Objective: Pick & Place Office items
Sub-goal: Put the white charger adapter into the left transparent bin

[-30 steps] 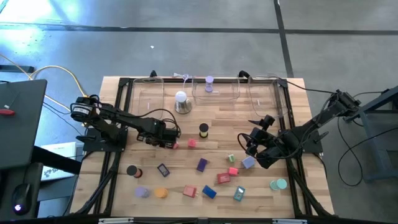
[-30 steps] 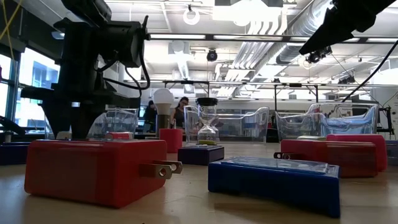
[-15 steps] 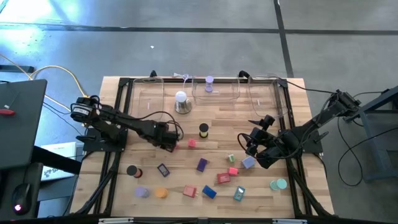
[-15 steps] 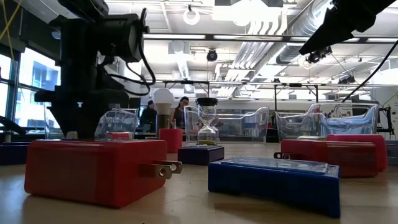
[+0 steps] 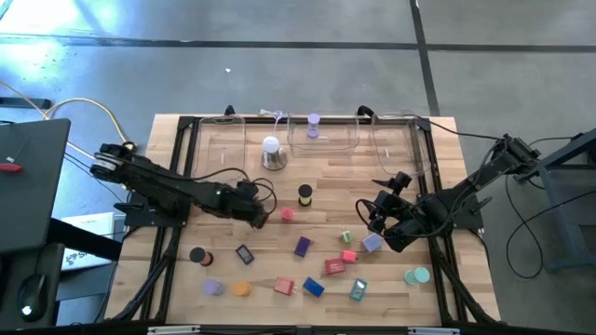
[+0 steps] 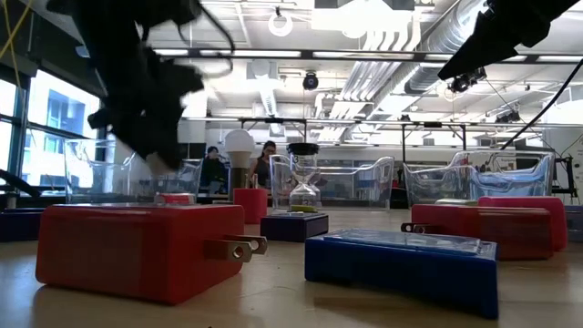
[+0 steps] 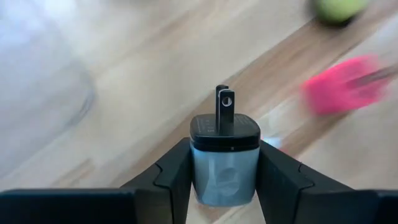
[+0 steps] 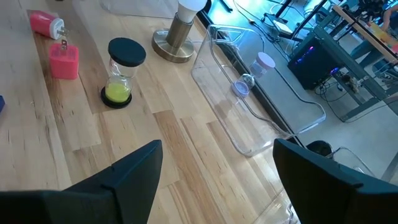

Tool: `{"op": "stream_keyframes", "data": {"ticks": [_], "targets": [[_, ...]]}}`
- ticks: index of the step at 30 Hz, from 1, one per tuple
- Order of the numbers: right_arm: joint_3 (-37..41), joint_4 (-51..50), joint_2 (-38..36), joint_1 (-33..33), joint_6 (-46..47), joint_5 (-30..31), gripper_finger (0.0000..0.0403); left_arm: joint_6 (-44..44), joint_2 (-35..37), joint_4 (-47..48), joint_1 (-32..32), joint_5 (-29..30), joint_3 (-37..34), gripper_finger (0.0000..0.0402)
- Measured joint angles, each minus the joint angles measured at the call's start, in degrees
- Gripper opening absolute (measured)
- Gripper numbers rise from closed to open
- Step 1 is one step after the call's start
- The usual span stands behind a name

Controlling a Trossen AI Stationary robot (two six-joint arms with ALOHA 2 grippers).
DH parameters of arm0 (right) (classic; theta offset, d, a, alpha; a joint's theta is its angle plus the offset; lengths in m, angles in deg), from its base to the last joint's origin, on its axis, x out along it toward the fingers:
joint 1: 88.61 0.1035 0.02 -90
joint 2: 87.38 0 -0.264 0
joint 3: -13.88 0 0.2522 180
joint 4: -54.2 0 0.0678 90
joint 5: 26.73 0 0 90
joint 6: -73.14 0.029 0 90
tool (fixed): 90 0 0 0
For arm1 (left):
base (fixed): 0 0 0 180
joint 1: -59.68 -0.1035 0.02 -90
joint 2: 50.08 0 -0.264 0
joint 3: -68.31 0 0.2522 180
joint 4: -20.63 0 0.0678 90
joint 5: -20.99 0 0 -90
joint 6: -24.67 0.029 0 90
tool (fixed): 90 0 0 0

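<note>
Fingers (image 7: 168,177) of the left gripper (image 7: 224,186) clamp a grey plug (image 7: 224,163), prongs forward, above the table's (image 5: 326,177) left-middle | right gripper (image 8: 217,171) waits, spread wide, empty | advice: keep plug level, carry to a tray (image 5: 324,138), release low.

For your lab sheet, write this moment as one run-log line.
left gripper: shut on grey plug adapter, above table | right gripper: open, empty, waiting near lilac block | hourglass: upright on table

Both arms (image 5: 177,191) look matte black, jointed, with thin black cables, seemingly unmarked.
</note>
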Motion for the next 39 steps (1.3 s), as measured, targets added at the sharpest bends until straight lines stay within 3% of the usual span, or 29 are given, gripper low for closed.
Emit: {"op": "stream_keyframes", "data": {"ticks": [7, 15, 26, 39], "targets": [[0.0, 0.2, 0.0, 0.0, 0.0, 0.0, 0.0295, 12.2, 6.1, -11.7, 1.6, 5.8, 0.1, 0.0134], [0.0, 0.3, 0.0, 0.0, 0.0, 0.0, 0.0295, 26.1, 10.5, -19.7, -1.7, 7.2, 0.1, 0.0134], [0.0, 0.2, 0.0, 0.0, 0.0, 0.0, 0.0295, 33.2, 21.3, -17.5, -6.0, 5.7, 0.1, 0.0134], [0.0, 1.5, 0.0, 0.0, 0.1, 0.0, 0.0295, 34.7, 27.4, -2.7, -16.5, 5.3, 0.1, 0.0134]]}}
